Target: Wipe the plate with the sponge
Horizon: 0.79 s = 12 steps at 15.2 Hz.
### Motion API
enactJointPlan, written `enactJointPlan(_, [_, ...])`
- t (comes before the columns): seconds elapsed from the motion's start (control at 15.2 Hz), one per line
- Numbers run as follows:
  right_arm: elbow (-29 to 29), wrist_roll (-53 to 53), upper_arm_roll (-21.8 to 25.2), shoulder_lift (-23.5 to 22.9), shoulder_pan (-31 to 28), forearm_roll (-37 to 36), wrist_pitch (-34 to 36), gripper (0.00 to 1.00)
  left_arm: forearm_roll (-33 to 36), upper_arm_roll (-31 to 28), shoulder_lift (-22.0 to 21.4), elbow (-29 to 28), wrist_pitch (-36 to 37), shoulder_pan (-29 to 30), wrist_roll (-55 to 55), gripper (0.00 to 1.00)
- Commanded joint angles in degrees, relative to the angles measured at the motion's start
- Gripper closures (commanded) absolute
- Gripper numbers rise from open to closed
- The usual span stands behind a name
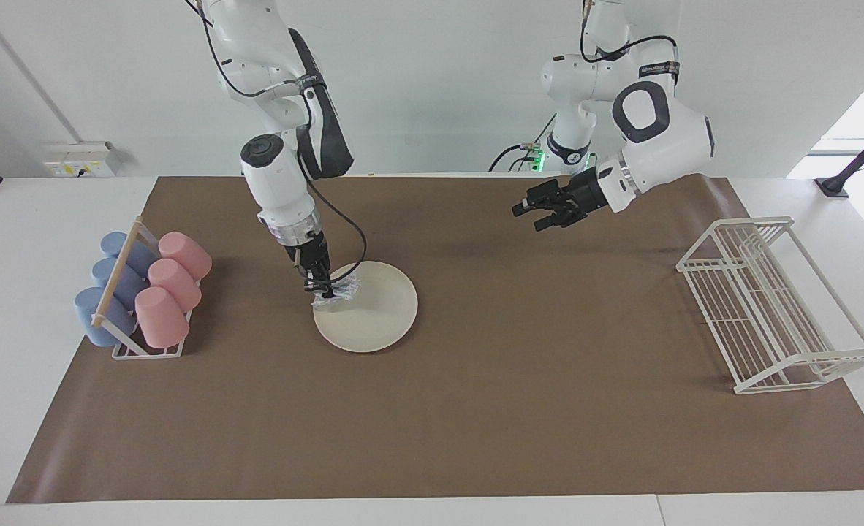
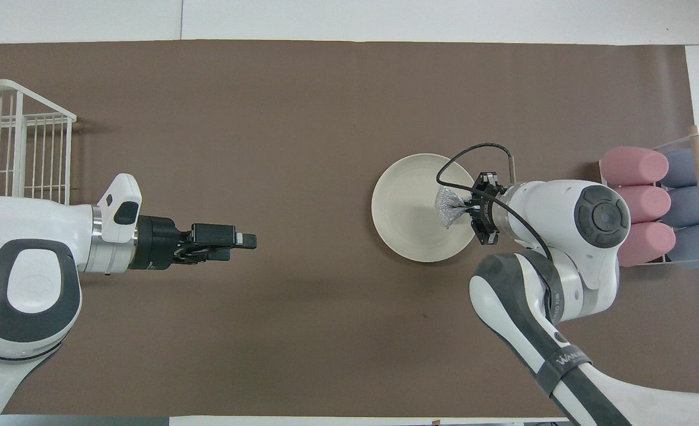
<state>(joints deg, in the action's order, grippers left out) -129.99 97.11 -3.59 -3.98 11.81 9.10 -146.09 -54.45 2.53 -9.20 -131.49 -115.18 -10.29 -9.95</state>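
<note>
right gripper [image 2: 466, 208], sponge [image 2: 449, 207], plate [image 2: 411, 207]

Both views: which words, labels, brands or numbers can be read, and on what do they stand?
Band on the right arm, overhead view: white lettering that seems to begin "WAN"; the rest is too blurred to read.
Band on the left arm, facing view: print too small to read.
Plate, sponge, cups, wire rack: no text.
</note>
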Motion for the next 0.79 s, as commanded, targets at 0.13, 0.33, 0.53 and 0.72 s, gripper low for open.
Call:
enactJointPlan(0.13, [-1.5, -0.9, -0.6, -1.4, 0.6, 2.4, -6.0, 1.0, 3.8, -0.3, 0.9, 1.0, -2.6, -1.0, 4.2, 0.0])
enactJointPlan(0.33, [-1.2, -0.5, -0.6, -4.8, 2.5, 2.8, -7.9, 1.0, 4.4, -0.4, 0.9, 1.0, -2.7, -0.5, 4.3, 0.0])
enactJointPlan(0.53, [-1.1, 2.6, -0.6, -5.7, 4.1, 2.9, -10.4, 1.0, 6.6, -0.3, 1.1, 0.9, -5.2, -0.5, 5.4, 0.0])
enactJointPlan(0.72, [-0.4, 4.8, -0.6, -5.9, 5.9, 2.9, -11.4, 1.0, 7.7, -0.3, 1.2, 0.8, -6.1, -0.3, 6.1, 0.0])
